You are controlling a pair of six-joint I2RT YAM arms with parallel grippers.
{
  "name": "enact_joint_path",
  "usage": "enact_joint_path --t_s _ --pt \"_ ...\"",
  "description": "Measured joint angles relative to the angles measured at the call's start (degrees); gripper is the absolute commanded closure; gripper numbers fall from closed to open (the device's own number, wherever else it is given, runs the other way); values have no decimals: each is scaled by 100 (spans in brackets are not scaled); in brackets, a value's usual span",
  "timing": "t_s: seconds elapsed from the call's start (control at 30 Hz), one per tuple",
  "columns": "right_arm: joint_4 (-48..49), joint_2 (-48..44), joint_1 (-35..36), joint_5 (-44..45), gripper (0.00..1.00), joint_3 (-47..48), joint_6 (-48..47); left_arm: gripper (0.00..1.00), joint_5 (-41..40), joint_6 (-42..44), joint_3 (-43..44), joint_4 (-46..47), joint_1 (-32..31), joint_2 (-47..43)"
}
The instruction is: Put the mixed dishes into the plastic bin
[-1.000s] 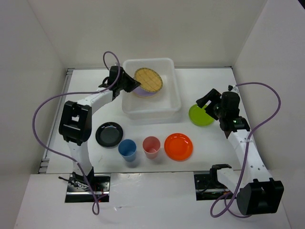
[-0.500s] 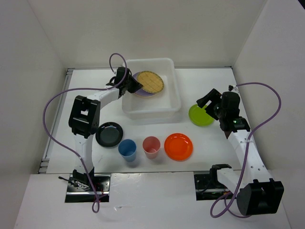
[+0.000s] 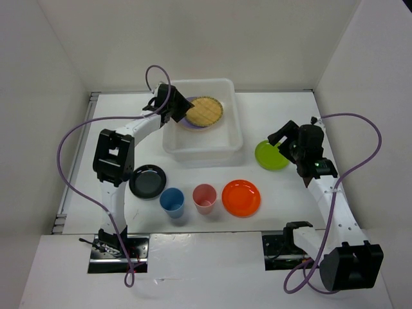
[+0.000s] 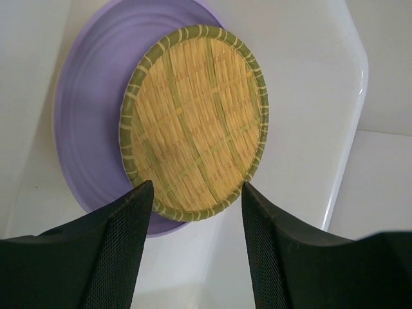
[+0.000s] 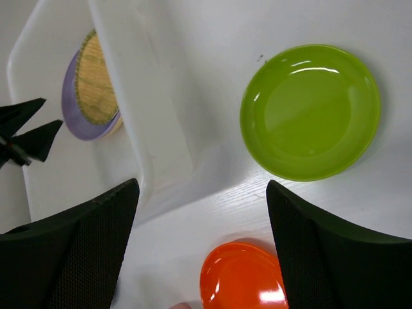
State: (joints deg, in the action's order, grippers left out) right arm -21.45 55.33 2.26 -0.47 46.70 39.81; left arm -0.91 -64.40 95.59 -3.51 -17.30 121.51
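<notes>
Woven plate (image 4: 193, 122) sits on lilac plate (image 4: 90, 122) in the bin (image 3: 205, 153). Green plate (image 5: 309, 112), orange plate (image 3: 241, 197), black plate (image 3: 147, 181), blue cup (image 3: 172, 200), pink cup (image 3: 205, 196) sit outside it. Left gripper (image 4: 196, 193) and right gripper (image 5: 201, 187) spread, empty

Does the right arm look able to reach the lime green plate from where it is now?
Probably yes. The right gripper hangs open just beside the lime green plate, which lies flat with nothing on it. The plastic bin and the orange plate both sit clear of it.
</notes>
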Motion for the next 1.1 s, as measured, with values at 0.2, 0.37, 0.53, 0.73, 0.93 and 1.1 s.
enact_joint_path --t_s 0.2,0.37,0.53,0.73,0.93,1.1 --pt "-101 216 0 299 15 -319 282 36 -101 118 98 -319 -37 -251" --pt "-129 660 0 398 15 -684 507 36 -144 555 787 -774 -186 -885" --pt "22 988 -4 407 20 -1034 846 34 -70 1064 1169 -916 -297 -2247" --pt "422 1344 -39 205 27 -1429 1349 34 90 1414 643 -927 -39 -4266" --pt "922 1421 -186 31 36 -1781 1915 33 127 1482 -426 -1137 560 -5626" --pt "1097 1410 -275 2 36 -2041 2396 32 319 1497 -664 -1419 960 -5842"
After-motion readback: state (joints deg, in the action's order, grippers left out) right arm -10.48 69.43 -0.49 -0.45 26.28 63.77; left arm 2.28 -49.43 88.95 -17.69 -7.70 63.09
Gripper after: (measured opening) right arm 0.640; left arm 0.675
